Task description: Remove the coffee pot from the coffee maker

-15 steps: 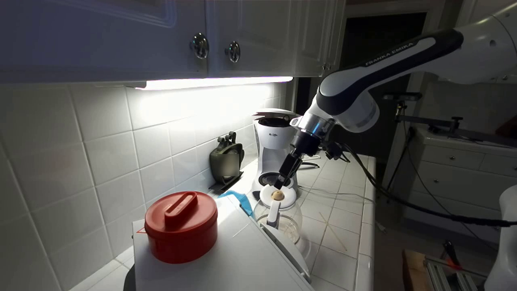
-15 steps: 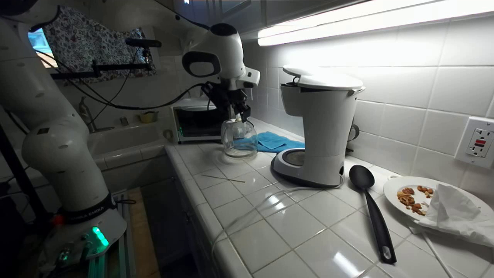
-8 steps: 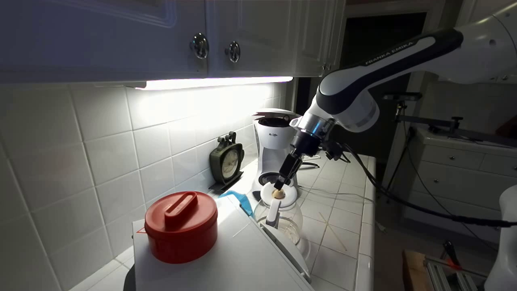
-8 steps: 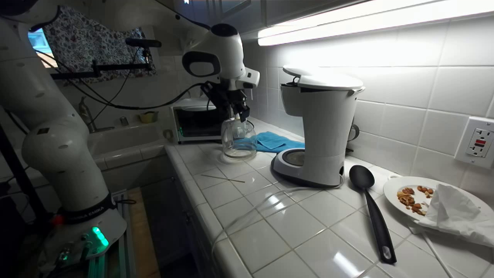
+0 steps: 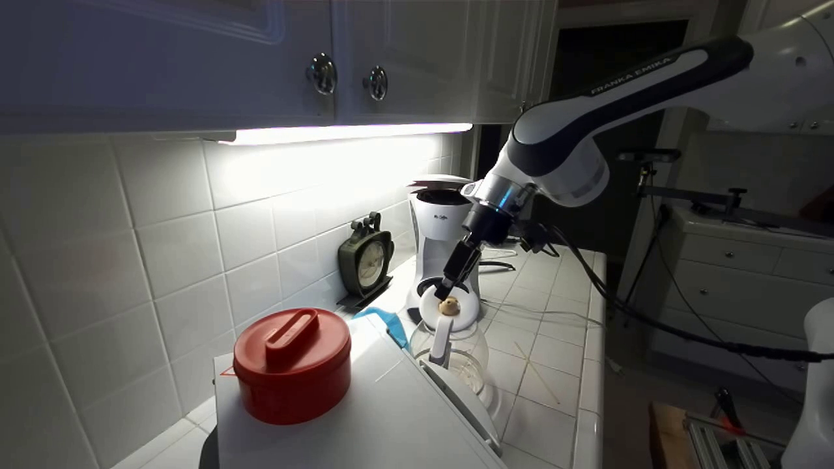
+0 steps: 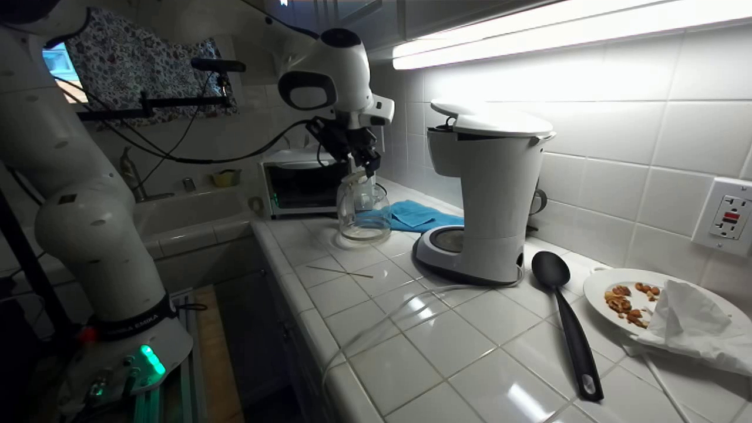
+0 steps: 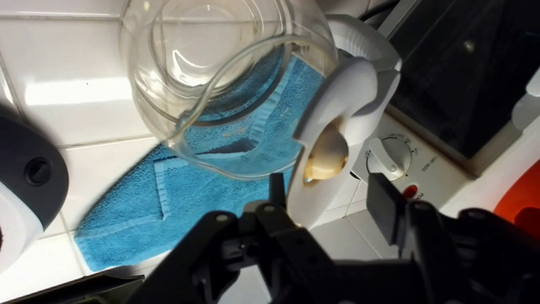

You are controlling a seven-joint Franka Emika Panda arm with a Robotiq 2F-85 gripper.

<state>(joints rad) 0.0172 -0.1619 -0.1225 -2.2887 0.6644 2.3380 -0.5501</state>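
Removal is looking done. Coffee pot point(image 6: 363, 216) is sitting upright on the counter point(image 6: 420, 355), under the tool point(image 7: 330, 198), well apart from the coffee maker point(image 6: 492, 194), which is standing off to the tool's side. Blue towel point(image 6: 424, 215) is lying beside the pot, also below the tool.

Tool's jaws are standing apart, holding nothing I can make out. Pot's lid point(image 5: 466, 314) is leaning up off the pot just ahead of the tool, one finger point(image 7: 277, 190) showing right beside its edge; whether it's touching, I can't tell.

My read: step in hand is probably concerning the lid, an extra to the stated task. If we're stopping here, next move is calling for lifting the tool clear without hooking the lid; snagging could be tipping the pot. If the pot is going farther, it's calling for lining up on the handle point(image 5: 442, 337) and closing there.
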